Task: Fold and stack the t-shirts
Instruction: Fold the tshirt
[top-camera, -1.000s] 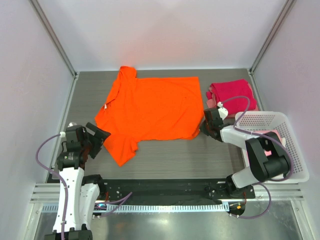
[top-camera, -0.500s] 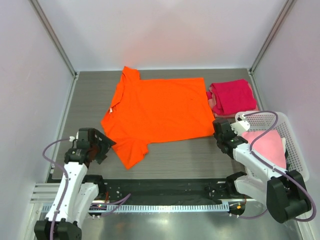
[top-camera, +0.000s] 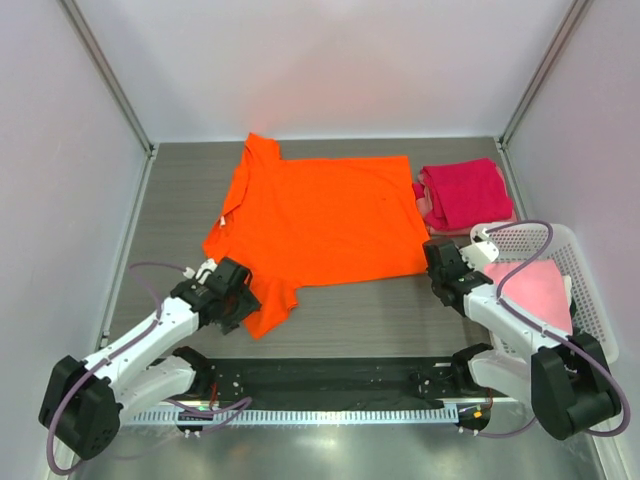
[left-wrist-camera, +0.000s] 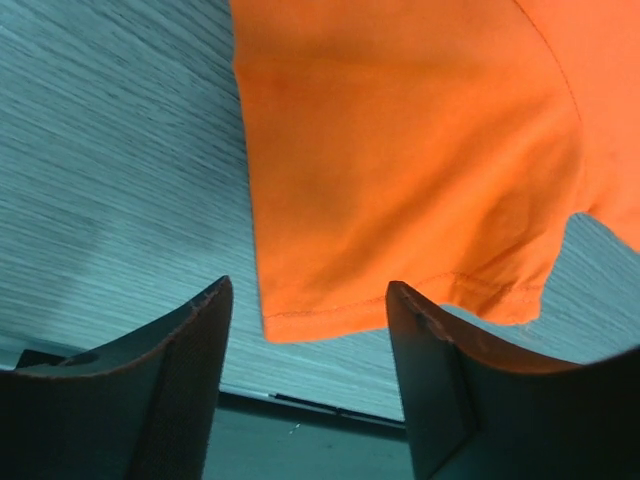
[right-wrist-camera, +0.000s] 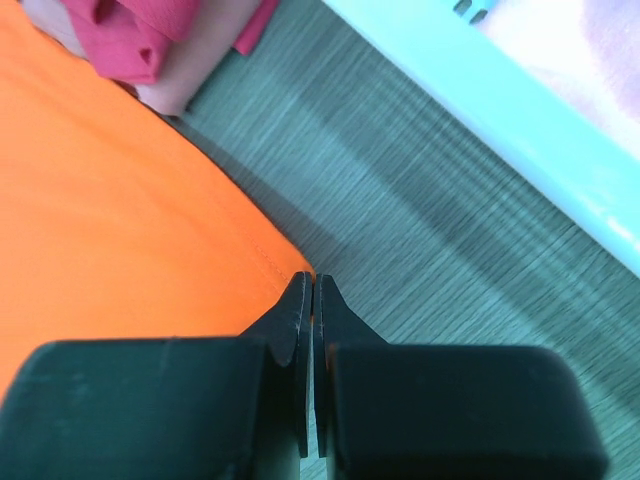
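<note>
The orange t-shirt (top-camera: 320, 215) lies flat at frame centre, long axis left to right, collar left, hem right. The left gripper (left-wrist-camera: 310, 300) is released, straddling the lower-left sleeve hem. The right gripper (right-wrist-camera: 312, 285) is clenched on the hem's lower-right corner.

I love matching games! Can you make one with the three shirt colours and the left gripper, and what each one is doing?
Things:
1. orange shirt
2. magenta shirt
3. pink shirt
4. left gripper

States:
A. lying in the basket
B. open, at a sleeve
C. spread out flat
D. folded, behind the basket

Pairs: 1-C, 2-D, 3-A, 4-B.
</note>
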